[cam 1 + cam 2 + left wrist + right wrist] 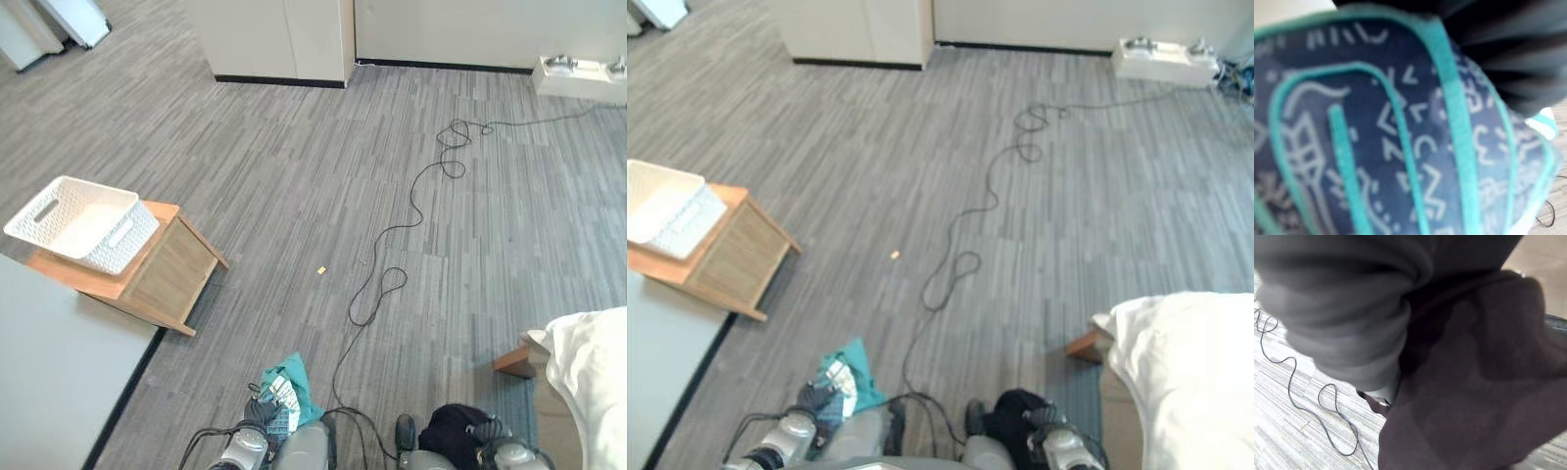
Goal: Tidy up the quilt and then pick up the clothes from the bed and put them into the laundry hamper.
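Left hand (257,419) bunched in teal patterned garment (291,384); finger closure cannot be told. Right hand (1046,434) holding black garment (1019,411), fingers hidden. Both well clear of white hamper (80,221) on wooden stand (171,269). Judgement: cloth light, limp, drapes; gather at bunched middle, keep trailing edges off floor.

Left hand (257,416) mostly buried in teal patterned cloth (287,389); fingers hidden. Right hand (1046,423) above black garment (1019,413), which hangs from it. White quilt (593,367) cut off at frame edge. Small yellow speck (320,269) on carpet too small to identify.
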{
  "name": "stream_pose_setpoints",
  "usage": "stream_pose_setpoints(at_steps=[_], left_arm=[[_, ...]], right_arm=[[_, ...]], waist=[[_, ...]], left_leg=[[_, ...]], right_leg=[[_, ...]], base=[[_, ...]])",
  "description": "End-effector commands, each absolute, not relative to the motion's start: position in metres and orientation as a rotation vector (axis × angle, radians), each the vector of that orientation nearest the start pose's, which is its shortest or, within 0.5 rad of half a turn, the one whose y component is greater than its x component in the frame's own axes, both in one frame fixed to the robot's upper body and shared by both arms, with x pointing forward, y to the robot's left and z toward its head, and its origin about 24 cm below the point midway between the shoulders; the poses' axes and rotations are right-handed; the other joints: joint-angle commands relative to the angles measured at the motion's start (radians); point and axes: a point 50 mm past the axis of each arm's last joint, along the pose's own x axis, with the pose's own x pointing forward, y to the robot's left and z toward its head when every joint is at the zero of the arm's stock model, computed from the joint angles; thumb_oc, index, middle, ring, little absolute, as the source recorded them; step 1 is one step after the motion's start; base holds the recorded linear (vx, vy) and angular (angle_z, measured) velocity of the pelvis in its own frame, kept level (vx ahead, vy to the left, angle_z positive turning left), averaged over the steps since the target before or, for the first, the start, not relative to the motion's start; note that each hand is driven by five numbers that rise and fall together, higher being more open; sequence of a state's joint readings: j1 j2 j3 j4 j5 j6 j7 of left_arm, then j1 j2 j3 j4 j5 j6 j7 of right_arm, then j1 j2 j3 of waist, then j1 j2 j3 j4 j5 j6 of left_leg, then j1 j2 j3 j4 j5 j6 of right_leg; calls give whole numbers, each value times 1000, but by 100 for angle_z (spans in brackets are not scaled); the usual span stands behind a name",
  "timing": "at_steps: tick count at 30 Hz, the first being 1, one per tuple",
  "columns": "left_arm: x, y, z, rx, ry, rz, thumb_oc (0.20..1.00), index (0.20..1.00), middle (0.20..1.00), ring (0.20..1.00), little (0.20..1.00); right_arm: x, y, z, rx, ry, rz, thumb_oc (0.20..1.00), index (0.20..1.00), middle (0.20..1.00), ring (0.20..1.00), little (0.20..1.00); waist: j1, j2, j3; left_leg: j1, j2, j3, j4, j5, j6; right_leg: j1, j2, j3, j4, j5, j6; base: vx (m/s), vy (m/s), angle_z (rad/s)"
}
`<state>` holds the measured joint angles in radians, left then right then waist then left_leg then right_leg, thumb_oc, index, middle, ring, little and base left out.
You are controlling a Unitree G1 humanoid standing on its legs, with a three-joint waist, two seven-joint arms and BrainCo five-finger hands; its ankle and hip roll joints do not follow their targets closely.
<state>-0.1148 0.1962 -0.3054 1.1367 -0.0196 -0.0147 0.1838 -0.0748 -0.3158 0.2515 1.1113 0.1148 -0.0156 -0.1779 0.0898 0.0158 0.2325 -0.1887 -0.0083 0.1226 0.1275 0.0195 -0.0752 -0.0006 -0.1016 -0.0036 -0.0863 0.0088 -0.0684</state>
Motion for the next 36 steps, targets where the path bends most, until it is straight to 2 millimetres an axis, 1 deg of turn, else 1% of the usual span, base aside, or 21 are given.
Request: stream_pose_setpoints(at_steps=[1, 5, 7, 8, 9, 10, 11, 13, 14, 16, 18, 19, 21, 24, 26, 28, 29, 30, 31, 34, 36], left_arm=[[156, 197, -144, 440, 954, 12, 200, 200, 200, 200, 200], [149, 201, -145, 431, 965, 23, 200, 200, 200, 200, 200], [140, 207, -148, 431, 1004, 35, 200, 200, 200, 200, 200], [141, 208, -148, 445, 1010, 34, 200, 200, 200, 200, 200], [140, 210, -149, 456, 1022, 29, 200, 200, 200, 200, 200], [140, 210, -149, 456, 1022, 29, 200, 200, 200, 200, 200], [145, 210, -147, 487, 1009, 3, 200, 200, 200, 200, 200], [154, 211, -143, 502, 978, 6, 200, 200, 200, 200, 200], [163, 208, -139, 504, 949, 4, 200, 200, 200, 200, 200], [180, 202, -131, 513, 881, -18, 200, 200, 200, 200, 200], [193, 191, -125, 526, 821, -52, 200, 200, 200, 200, 200], [198, 190, -122, 515, 801, -48, 200, 200, 200, 200, 200], [205, 189, -119, 518, 781, -47, 200, 200, 200, 200, 200], [192, 196, -127, 541, 837, -50, 200, 200, 200, 200, 200], [176, 198, -136, 540, 902, -37, 200, 200, 200, 200, 200], [163, 201, -142, 518, 959, -18, 200, 200, 200, 200, 200], [159, 206, -143, 507, 973, 2, 200, 200, 200, 200, 200], [160, 206, -143, 507, 973, 2, 200, 200, 200, 200, 200], [158, 209, -143, 518, 980, 13, 200, 200, 200, 200, 200], [151, 208, -146, 507, 999, 26, 200, 200, 200, 200, 200], [139, 209, -150, 478, 1034, 38, 200, 200, 200, 200, 200]], right_arm=[[156, -260, -124, -493, 910, -145, 200, 200, 200, 200, 200], [158, -256, -125, -502, 909, -138, 200, 200, 200, 200, 200], [151, -249, -130, -496, 936, -114, 200, 200, 200, 200, 200], [147, -246, -134, -489, 954, -114, 200, 200, 200, 200, 200], [145, -245, -135, -492, 964, -109, 200, 200, 200, 200, 200], [145, -245, -135, -493, 964, -109, 200, 200, 200, 200, 200], [142, -245, -138, -489, 984, -104, 200, 200, 200, 200, 200], [143, -244, -138, -494, 987, -99, 200, 200, 200, 200, 200], [143, -243, -138, -487, 987, -100, 200, 200, 200, 200, 200], [144, -243, -137, -474, 978, -106, 200, 200, 200, 200, 200], [146, -237, -135, -434, 926, -113, 200, 200, 200, 200, 200], [146, -237, -134, -426, 923, -113, 200, 200, 200, 200, 200], [142, -238, -134, -429, 923, -124, 200, 200, 200, 200, 200], [133, -239, -136, -455, 951, -118, 200, 200, 200, 200, 200], [129, -240, -139, -477, 983, -100, 200, 200, 200, 200, 200], [130, -245, -140, -495, 1001, -94, 200, 200, 200, 200, 200], [136, -252, -136, -530, 991, -97, 200, 200, 200, 200, 200], [137, -252, -136, -529, 990, -97, 200, 200, 200, 200, 200], [143, -254, -133, -535, 982, -103, 200, 200, 200, 200, 200], [153, -254, -131, -573, 973, -85, 200, 200, 200, 200, 200], [155, -253, -131, -591, 976, -68, 200, 200, 200, 200, 200]], waist=[[27, 22, 21], [73, 18, 13], [89, -16, -8], [97, -32, -14], [99, -52, -9], [101, -50, -11], [71, -54, 7], [35, -5, 24], [7, 14, 39], [-48, 35, 66], [-97, 43, 74], [-115, 37, 73], [-142, 39, 65], [-164, 43, 48], [-172, 51, 43], [-164, 55, 41], [-125, 30, 66], [-128, 33, 67], [-97, 11, 79], [-33, 2, 76], [-2, 22, 51]], left_leg=[[-39, -2, 64, -85, 47, 17], [-101, 16, 162, -175, 101, 14], [-72, -5, 157, -171, 99, 56], [-73, -13, 150, -154, 103, 70], [-49, -35, 145, -156, 84, 87], [-52, -30, 146, -155, 85, 86], [46, -49, 125, -187, 45, 109], [141, -23, 83, -215, 16, 120], [183, -17, 43, -215, -4, 117], [241, -16, -17, -215, -21, 106], [287, -10, -61, -215, -53, 80], [310, -10, -70, -215, -80, 66], [353, -2, -91, -215, -126, 45], [454, 24, -115, -215, -203, 20], [471, 58, -125, -105, -153, 2], [378, 76, -104, 148, -44, -1], [213, 97, -70, 442, 53, 24], [208, 101, -74, 452, 48, 23], [125, 112, -44, 570, 26, 34], [-15, 92, 55, 541, -27, 23], [-32, 64, 122, 339, -41, 39]], right_leg=[[219, 53, -68, -1, -208, 163], [312, 58, -72, -1, -257, 171], [341, 44, -73, 49, -249, 191], [314, 42, -74, 144, -214, 204], [283, 41, -73, 269, -151, 247], [279, 44, -71, 269, -149, 246], [164, 37, -64, 553, 18, 322], [18, 54, -80, 759, 41, 313], [-52, 73, -83, 808, -17, 282], [-141, 99, -87, 749, -71, 251], [-158, 91, -84, 522, -122, 216], [-156, 61, -65, 342, -109, 214], [-209, 4, -19, 138, -40, 227], [-237, -19, 0, 70, 13, 254], [-216, -5, 22, 114, 35, 237], [-164, 4, 12, 112, 30, 197], [-79, -11, -35, 98, 5, 142], [-78, -8, -38, 97, 5, 142], [-32, -22, -54, 81, -11, 128], [88, -34, -97, 25, -64, 135], [157, -20, -108, 0, -96, 154]], base=[[516, 107, -10], [592, 100, -23], [696, 89, -33], [622, 100, 20], [345, 74, 56], [587, 176, 53], [548, 156, 21], [655, 143, 35], [574, 64, 77], [554, -16, 85], [577, -131, 90], [578, -172, 110], [641, -210, 87], [658, -253, 37], [585, -254, 23], [562, -360, 28], [459, -367, 33], [464, -401, 54], [316, -208, 18], [552, -132, 14], [632, 68, 13]])
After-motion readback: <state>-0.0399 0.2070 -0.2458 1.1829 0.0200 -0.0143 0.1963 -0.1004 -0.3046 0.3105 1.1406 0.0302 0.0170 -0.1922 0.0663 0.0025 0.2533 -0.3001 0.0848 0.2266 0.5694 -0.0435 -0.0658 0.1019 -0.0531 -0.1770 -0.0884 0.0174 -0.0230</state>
